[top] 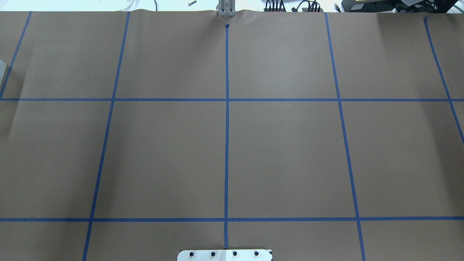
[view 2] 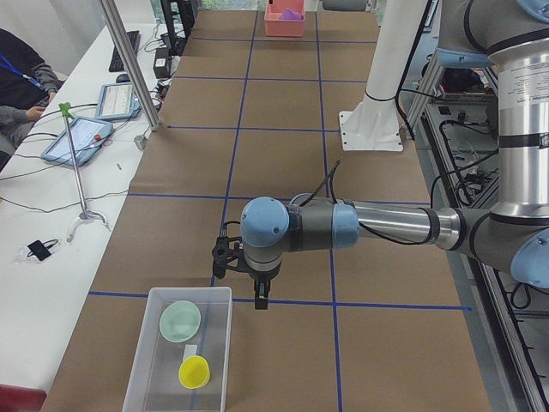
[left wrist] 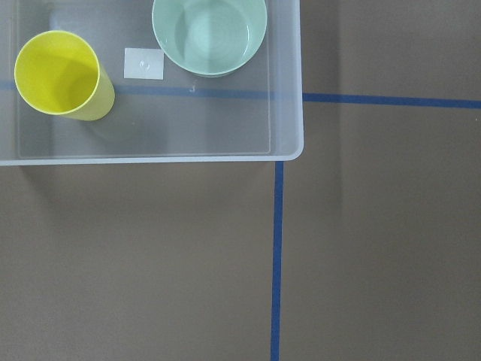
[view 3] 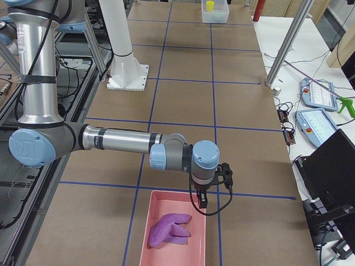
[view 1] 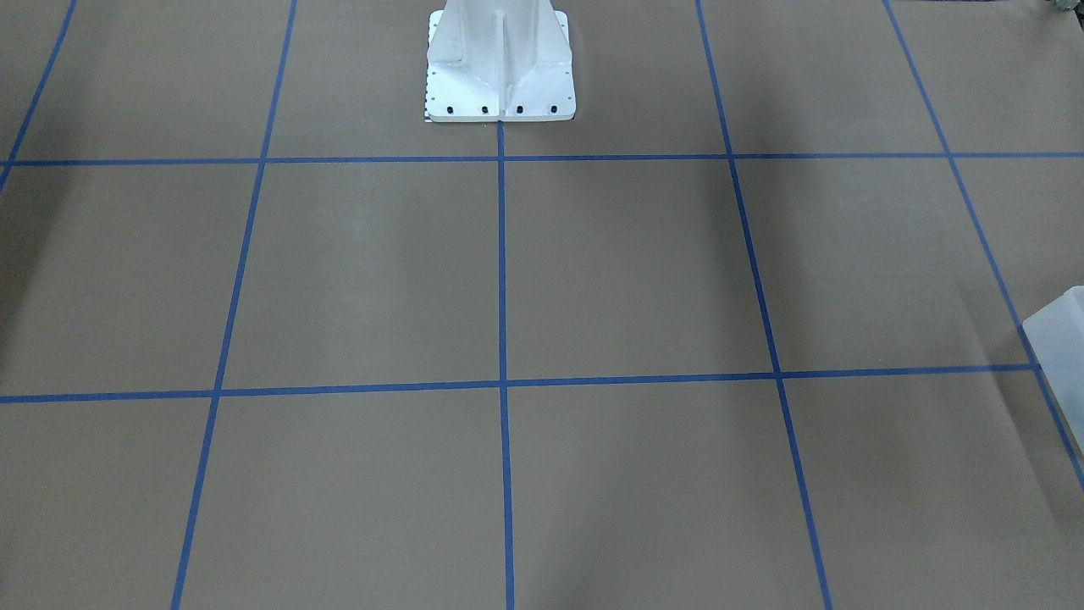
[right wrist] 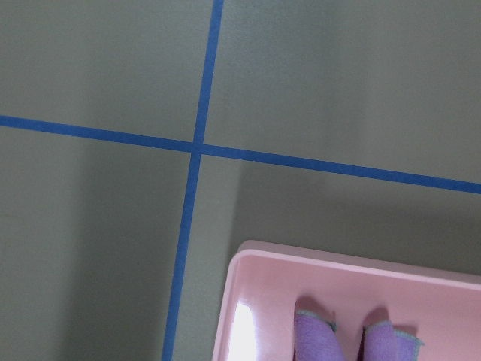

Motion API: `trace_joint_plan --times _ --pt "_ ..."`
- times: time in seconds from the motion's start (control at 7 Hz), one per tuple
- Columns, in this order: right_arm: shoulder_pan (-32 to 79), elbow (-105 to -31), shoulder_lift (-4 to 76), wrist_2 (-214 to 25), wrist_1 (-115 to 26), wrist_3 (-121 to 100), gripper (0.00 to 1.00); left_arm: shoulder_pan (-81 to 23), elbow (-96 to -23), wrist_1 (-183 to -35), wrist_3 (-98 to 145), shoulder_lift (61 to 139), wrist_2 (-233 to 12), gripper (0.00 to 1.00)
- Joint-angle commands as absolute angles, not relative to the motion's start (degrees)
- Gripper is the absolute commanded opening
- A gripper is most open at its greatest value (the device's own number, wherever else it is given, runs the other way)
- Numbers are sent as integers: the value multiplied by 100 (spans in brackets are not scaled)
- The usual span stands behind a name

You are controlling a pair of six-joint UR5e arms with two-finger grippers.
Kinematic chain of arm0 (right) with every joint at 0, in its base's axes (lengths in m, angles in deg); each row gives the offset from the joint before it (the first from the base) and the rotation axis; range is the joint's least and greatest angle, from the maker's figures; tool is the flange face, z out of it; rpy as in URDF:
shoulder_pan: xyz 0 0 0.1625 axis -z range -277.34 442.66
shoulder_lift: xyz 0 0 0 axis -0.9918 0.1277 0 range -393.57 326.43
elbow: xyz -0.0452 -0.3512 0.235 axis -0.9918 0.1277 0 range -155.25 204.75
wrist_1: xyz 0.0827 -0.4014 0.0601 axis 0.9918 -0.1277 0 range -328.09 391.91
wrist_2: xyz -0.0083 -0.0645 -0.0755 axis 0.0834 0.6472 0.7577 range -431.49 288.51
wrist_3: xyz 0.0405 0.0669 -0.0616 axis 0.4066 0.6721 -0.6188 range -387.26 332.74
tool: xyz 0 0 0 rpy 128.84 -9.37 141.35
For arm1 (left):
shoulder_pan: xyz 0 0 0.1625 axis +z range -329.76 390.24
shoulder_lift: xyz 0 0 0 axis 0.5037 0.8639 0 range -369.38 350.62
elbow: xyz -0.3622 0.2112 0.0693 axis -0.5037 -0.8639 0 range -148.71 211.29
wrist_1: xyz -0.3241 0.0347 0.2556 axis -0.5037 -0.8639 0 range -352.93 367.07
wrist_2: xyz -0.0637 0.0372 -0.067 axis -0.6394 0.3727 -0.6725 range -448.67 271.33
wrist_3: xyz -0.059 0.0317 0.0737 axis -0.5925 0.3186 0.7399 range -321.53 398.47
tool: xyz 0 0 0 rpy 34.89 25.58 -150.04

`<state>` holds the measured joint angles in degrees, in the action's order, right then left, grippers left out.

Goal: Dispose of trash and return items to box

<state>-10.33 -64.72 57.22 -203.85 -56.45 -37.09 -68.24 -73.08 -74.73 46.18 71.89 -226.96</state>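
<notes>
The box (left wrist: 289,113) is a translucent whitish container holding a yellow cup (left wrist: 60,75), a pale green bowl (left wrist: 209,34) and a small white label (left wrist: 143,63). It also shows in the exterior left view (view 2: 163,373), with a corner at the edge of the front-facing view (view 1: 1059,343). My left gripper (view 2: 260,302) points down just beside the box's near corner; I cannot tell if it is open. My right gripper (view 3: 202,204) hangs over the edge of a pink bin (view 3: 169,208) that holds a purple cloth (view 3: 169,231); I cannot tell its state. No fingers show in either wrist view.
The table is brown paper with a blue tape grid. The white robot pedestal (view 1: 501,68) stands at the table's robot side. The pink bin's corner (right wrist: 338,278) and the purple cloth (right wrist: 316,338) show in the right wrist view. Tablets and cables lie beyond the far edge.
</notes>
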Motion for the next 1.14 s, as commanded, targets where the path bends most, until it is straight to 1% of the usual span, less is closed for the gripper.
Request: trace_joint_plan --times 0.0,0.57,1.0 --pt "-945 -6552 5687 -20351 -5616 -3684 100 -6837 -7321 -7660 4611 7095 -22675 99" --pt "-945 -6438 5679 -20377 -5598 -3675 100 -6837 -7357 -7669 4620 7095 -22675 99" --pt "-945 -6534 5679 -20350 -5589 -3745 100 -6846 -7418 -7660 4620 7051 -22675 99"
